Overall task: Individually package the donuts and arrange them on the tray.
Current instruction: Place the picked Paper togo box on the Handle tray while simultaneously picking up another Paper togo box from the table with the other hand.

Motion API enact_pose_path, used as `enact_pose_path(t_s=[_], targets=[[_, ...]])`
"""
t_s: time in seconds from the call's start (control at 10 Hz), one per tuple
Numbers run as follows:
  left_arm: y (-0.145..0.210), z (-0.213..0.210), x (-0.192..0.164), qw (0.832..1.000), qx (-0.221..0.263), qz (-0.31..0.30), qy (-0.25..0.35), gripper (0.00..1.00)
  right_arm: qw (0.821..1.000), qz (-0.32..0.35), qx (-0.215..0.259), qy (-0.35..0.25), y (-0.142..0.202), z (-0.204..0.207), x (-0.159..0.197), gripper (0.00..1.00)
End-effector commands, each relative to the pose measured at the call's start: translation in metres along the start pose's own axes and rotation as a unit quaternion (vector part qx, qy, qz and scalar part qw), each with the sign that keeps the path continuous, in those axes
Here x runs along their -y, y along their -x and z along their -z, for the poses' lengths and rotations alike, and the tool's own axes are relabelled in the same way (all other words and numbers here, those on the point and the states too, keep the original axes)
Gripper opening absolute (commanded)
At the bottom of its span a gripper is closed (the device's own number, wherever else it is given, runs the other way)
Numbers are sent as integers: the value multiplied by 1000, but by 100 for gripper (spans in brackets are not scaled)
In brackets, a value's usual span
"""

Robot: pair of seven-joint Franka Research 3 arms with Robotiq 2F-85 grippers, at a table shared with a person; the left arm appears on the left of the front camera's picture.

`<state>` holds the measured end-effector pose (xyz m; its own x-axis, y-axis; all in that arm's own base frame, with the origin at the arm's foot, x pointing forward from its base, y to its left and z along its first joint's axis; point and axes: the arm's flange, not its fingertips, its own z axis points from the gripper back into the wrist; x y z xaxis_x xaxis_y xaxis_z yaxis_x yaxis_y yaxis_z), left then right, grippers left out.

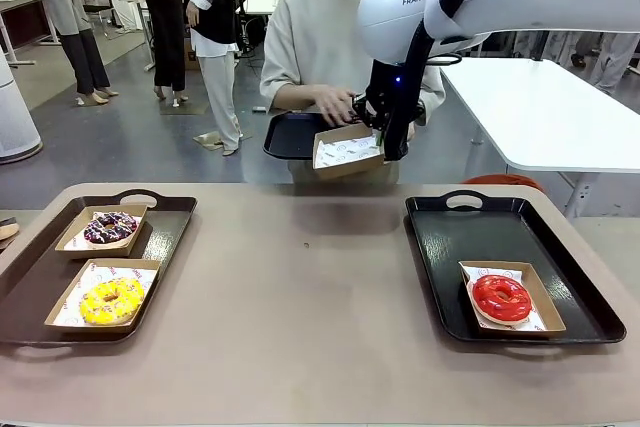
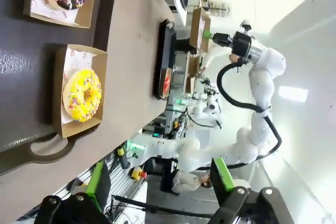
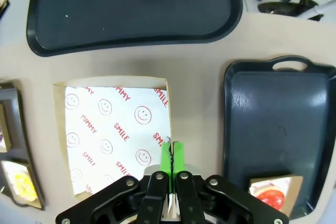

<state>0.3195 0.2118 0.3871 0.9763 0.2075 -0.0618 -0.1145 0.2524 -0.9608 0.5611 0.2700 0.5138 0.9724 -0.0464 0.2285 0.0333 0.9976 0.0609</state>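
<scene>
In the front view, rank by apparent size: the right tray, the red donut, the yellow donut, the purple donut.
1. Right tray, clearly largest.
2. Yellow donut and red donut: look alike, no ranking.
3. Purple donut, looks smallest, but it sits farther from the camera, so that is unsure.

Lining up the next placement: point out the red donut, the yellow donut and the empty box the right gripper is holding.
red donut [image 1: 501, 297], front view, glazed ring.
yellow donut [image 1: 111, 301], front view, sprinkled top.
empty box [image 3: 113, 129], right wrist view, printed paper lining.

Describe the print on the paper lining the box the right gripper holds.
White paper with red smiley faces and the words YUMMY and SMILE; clearest in the right wrist view.
</scene>
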Motion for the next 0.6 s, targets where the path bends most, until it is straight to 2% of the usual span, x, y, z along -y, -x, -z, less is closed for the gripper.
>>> enact_pose_path(t_s=[0.0, 0.1, 0.2, 0.5], targets=[[-1, 4, 0, 1000, 22, -13, 7, 100, 1000, 16, -4, 5, -4, -2, -2, 0], [-2, 7, 3, 1000, 22, -14, -8, 100, 1000, 0, 0, 0, 0, 0, 0, 0], [-1, -1, -4, 1000, 6, -5, 3, 100, 1000, 0, 0, 0, 0, 0, 0, 0], [-1, -1, -4, 1000, 6, -5, 3, 100, 1000, 0, 0, 0, 0, 0, 0, 0]])
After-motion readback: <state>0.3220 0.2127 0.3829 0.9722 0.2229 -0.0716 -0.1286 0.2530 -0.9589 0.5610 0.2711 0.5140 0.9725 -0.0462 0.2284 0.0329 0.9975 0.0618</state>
